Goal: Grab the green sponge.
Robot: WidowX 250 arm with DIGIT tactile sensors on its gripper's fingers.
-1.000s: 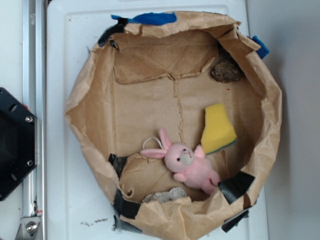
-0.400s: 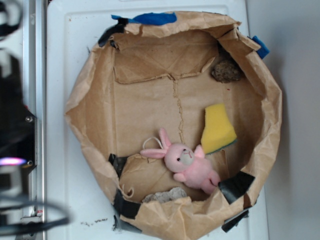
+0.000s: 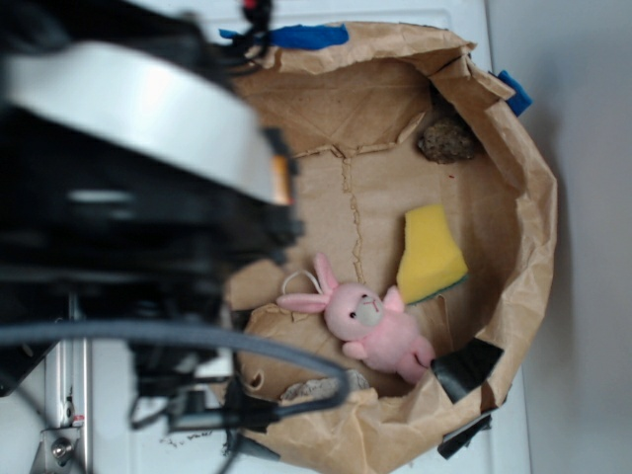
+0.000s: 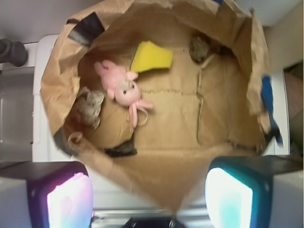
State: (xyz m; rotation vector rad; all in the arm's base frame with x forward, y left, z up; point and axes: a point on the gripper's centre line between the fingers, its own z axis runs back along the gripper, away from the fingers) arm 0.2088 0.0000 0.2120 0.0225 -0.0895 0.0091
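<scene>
Exterior view, left to right: arm (image 3: 138, 197) is a big blurred black-and-white mass covering the left half of frame, cable (image 3: 197, 341) looping under it. It hides the left wall of the paper bin (image 3: 538, 237). Gripper itself can't be picked out in this view.

Bunny (image 3: 370, 321) lies low centre on the bin floor, head toward the left, ears pointing up-left. Grey lump (image 3: 321, 387) sits below it against the near wall. Sponge (image 3: 430, 255) is just right of the bunny, yellow face up, thin green edge along its lower right; bunny's paw looks touching or nearly touching its lower corner, can't tell which. Brown lump (image 3: 446, 140) is in the upper right corner, well apart from the sponge. Black tape (image 3: 466, 367) on the lower right rim, blue tape (image 3: 301, 37) on the top rim.

Wrist view: gripper (image 4: 149, 197) is above the bin's near edge, wide open, nothing between the pads. Left finger (image 4: 66, 199) glows pink, right finger (image 4: 230, 199) teal, both at the bottom of frame. Sponge (image 4: 152, 56) is at the far side of the bin, upper centre, well apart from the fingers, nothing on top of it.
</scene>
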